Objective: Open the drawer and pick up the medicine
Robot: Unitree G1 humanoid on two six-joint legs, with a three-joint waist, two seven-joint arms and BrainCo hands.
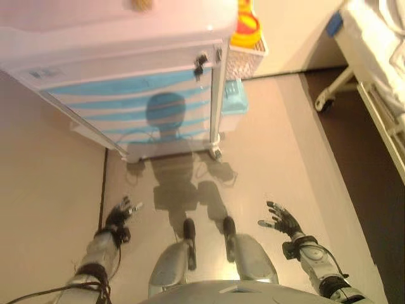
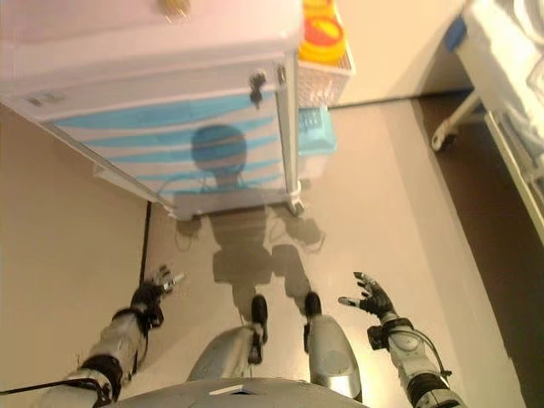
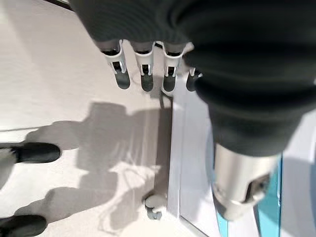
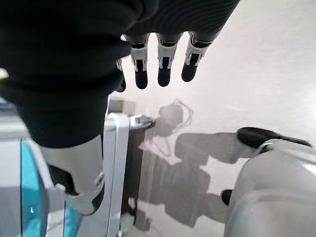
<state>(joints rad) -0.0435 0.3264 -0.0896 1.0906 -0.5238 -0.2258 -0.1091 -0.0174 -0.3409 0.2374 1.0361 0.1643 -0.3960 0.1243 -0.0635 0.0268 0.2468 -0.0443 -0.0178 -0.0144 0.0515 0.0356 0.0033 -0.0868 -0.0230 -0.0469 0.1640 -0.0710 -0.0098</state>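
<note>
A white wheeled cabinet (image 1: 120, 69) with several blue-striped drawers (image 1: 136, 104) stands ahead, all drawers closed. No medicine shows in any view. My left hand (image 1: 119, 215) hangs low at the lower left, fingers straight and holding nothing, well short of the cabinet. My right hand (image 1: 283, 220) hangs at the lower right, fingers spread, also holding nothing. In the left wrist view the fingers (image 3: 143, 69) point toward the cabinet's base (image 3: 190, 163). In the right wrist view the fingers (image 4: 165, 61) are straight over the floor.
A white wire basket (image 1: 245, 57) with yellow and red items hangs on the cabinet's right side, with a light blue bin (image 1: 233, 101) below it. A white bed frame on casters (image 1: 364, 82) stands at the far right. A small yellowish object (image 1: 140, 4) lies on the cabinet top.
</note>
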